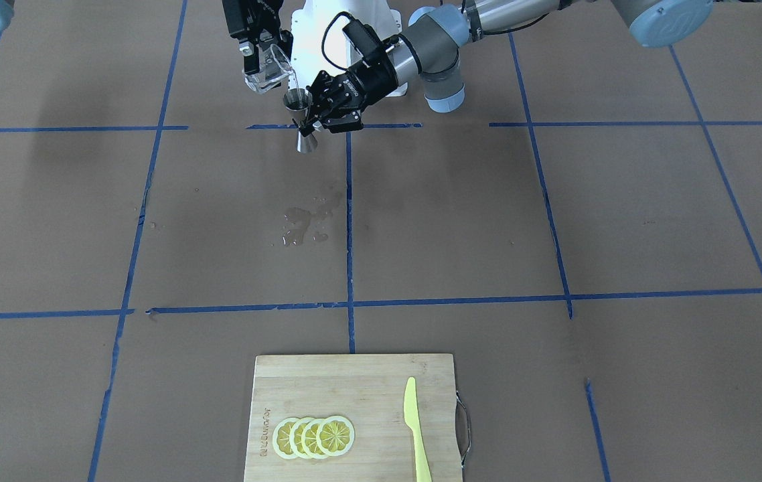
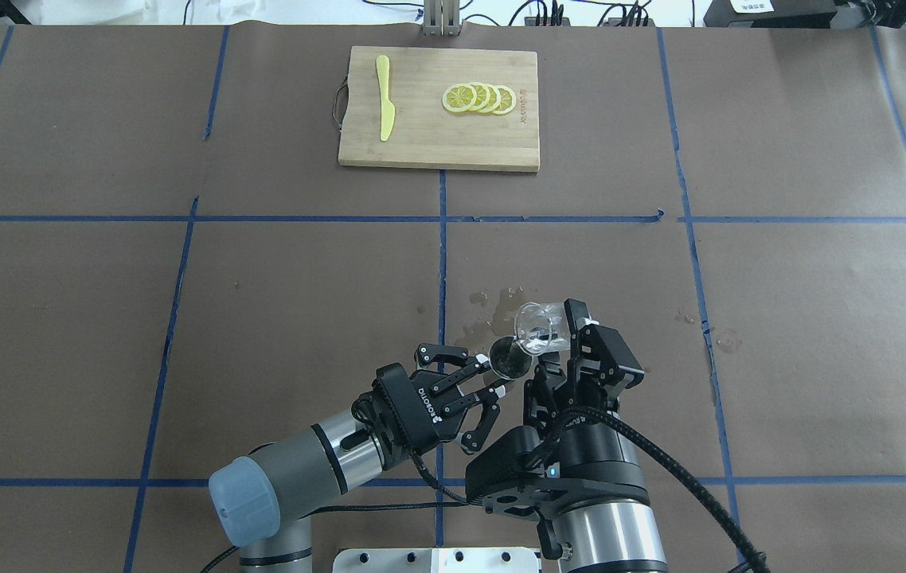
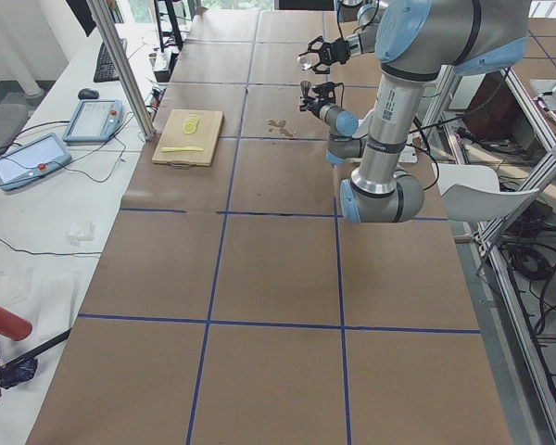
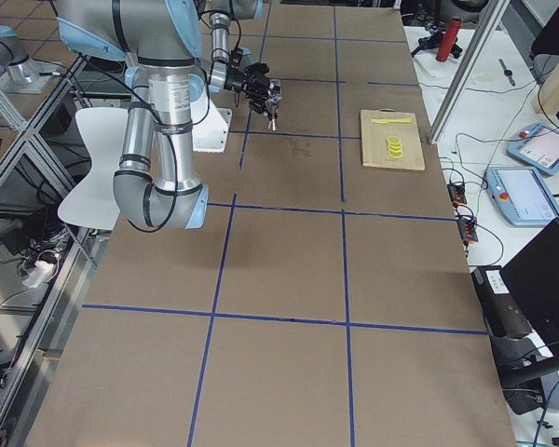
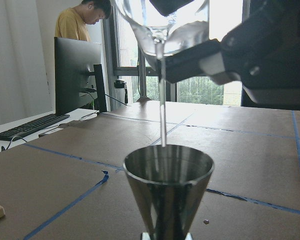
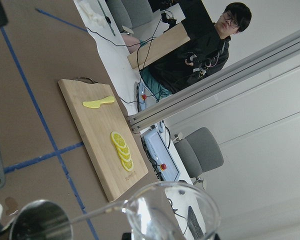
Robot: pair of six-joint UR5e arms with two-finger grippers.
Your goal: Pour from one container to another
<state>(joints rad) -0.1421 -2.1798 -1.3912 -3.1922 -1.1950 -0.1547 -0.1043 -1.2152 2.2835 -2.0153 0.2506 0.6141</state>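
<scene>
1. Left wrist-mounted view catches the pour in progress: a thin stream (image 5: pixel 163 100) drops from the lip of the glass cup (image 5: pixel 162 25) into the top cone of the jigger (image 5: pixel 168 190), which sits straight ahead of that arm's fingers.
2. The left gripper (image 2: pixel 497 376) pinches the jigger (image 2: pixel 510 358) at its narrow waist and holds it upright. It looks lifted off the table, though I cannot be sure.
3. The right gripper (image 2: pixel 560 338) is clamped across the glass cup (image 2: pixel 536 328), tipped so the rim hangs just above and beside the jigger's mouth, out past the left fingertips.
4. Judged from this, the task is midway. Both vessels are picked up and aligned and liquid is flowing. What remains is to finish the pour, right the cup and set things down. How full the jigger is cannot be read.
5. A wet patch (image 1: pixel 304 224) on the brown-papered, blue-taped table (image 1: pixel 622 214), a little beyond both sets of fingers, suggests some spill.
6. Well beyond the fingers lies a cutting board (image 1: pixel 354 375) with lemon slices (image 1: pixel 314 436) and a yellow knife (image 1: pixel 416 428).
7. Around it, a person (image 5: pixel 82 25) stands by a monitor (image 5: pixel 77 75) near bright windows, and another operator (image 6: pixel 215 45) sits past the table's far edge.
</scene>
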